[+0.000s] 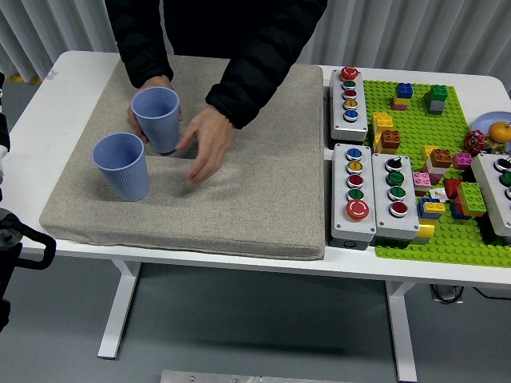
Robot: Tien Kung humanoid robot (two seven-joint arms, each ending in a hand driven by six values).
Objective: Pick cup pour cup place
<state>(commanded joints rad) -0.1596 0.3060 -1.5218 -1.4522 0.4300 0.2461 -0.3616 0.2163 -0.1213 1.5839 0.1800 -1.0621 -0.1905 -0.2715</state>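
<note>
While a person's hand (148,112) grips one blue cup (157,118), another cup (122,166) stands beside; the left robot hand (24,239), grip unclear, waits at the desk (32,120) edge.

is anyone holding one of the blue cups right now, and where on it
Yes: the person's hand grips the far blue cup around its side wall. Their other hand is open beside it. The near cup stands untouched.

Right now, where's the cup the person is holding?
In the head view, the held cup is on the left half of the grey mat, gripped by the person's hand, just behind and right of the free cup.
</note>
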